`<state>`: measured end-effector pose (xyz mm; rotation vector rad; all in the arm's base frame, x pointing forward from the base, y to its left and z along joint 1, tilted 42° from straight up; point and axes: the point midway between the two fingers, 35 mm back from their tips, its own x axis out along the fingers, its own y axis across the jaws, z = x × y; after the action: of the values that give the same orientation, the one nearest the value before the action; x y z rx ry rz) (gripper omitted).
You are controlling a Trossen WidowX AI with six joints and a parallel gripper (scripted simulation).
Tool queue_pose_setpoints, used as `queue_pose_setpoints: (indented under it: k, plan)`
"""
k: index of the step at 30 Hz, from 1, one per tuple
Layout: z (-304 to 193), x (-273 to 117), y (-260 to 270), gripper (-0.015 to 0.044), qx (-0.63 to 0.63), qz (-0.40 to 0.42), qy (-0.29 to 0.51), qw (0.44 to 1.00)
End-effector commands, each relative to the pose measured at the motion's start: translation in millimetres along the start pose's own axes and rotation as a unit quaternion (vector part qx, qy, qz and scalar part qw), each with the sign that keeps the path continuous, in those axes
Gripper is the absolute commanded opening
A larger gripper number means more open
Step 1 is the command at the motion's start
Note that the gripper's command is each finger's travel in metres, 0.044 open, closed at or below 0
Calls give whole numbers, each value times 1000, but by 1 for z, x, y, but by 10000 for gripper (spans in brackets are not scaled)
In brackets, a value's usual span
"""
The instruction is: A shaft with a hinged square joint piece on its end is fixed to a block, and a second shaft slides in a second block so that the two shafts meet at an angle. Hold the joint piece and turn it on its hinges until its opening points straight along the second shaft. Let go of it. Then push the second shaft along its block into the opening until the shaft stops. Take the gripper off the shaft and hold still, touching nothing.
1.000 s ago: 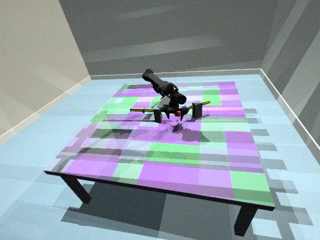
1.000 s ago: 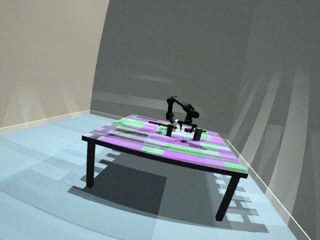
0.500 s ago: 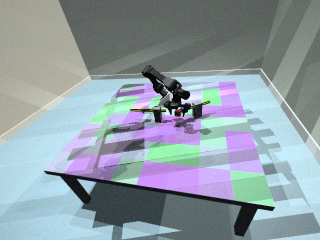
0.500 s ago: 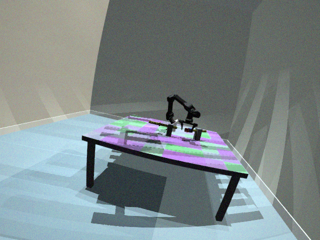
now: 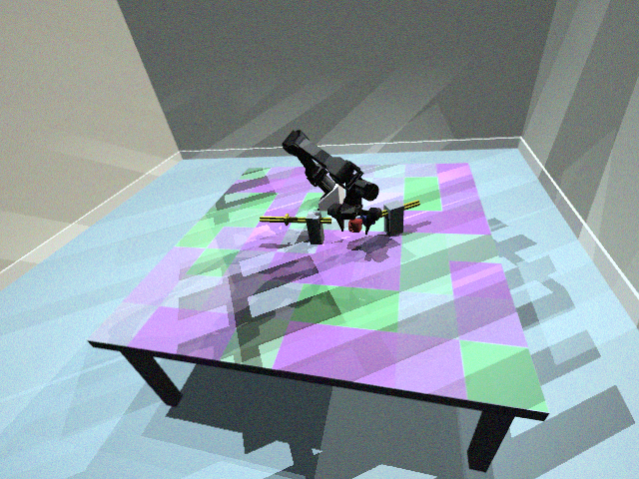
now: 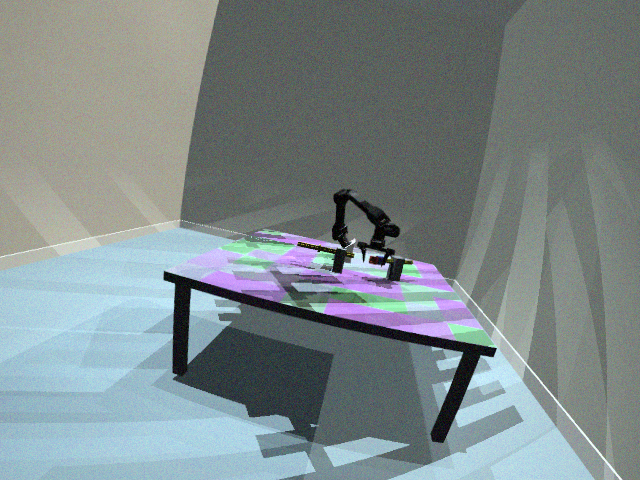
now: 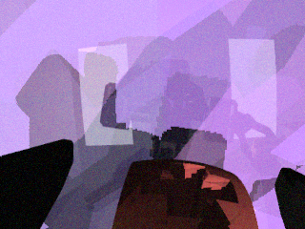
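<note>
The red joint piece (image 5: 354, 225) (image 6: 373, 259) (image 7: 186, 200) sits beside a small blue part at the inner end of the fixed yellow-black shaft (image 5: 411, 205) (image 6: 395, 270), which runs through the right grey block (image 5: 393, 221). The second yellow-black shaft (image 5: 272, 220) (image 6: 314, 246) carries a small collar and runs through the left grey block (image 5: 315, 229) (image 6: 339, 261). Its inner end stands apart from the joint piece. My gripper (image 5: 353, 231) (image 6: 373, 263) (image 7: 179, 167) is open and points down, with its fingers on either side of the red piece. The joint's opening is not clearly visible.
The patchwork table top (image 5: 350, 355) (image 6: 361, 310) is purple, green and pale, crossed by shadows. The arm reaches over from behind the left block, and its white base part (image 5: 332, 198) is close to that block.
</note>
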<state>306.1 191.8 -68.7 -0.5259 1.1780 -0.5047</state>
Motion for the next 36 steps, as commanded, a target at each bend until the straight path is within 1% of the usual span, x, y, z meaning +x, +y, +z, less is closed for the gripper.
queue_pose_setpoints:
  k: [1, 7, 17, 36]
  plan:
    - [-2, 9, -1, 440, -4, -3, 0, 1000]
    - [-3, 16, -1, 440, -4, -3, 0, 1000]
    - [-3, 16, -1, 182, -4, -3, 0, 1000]
    - [-3, 16, -1, 182, -4, -3, 0, 1000]
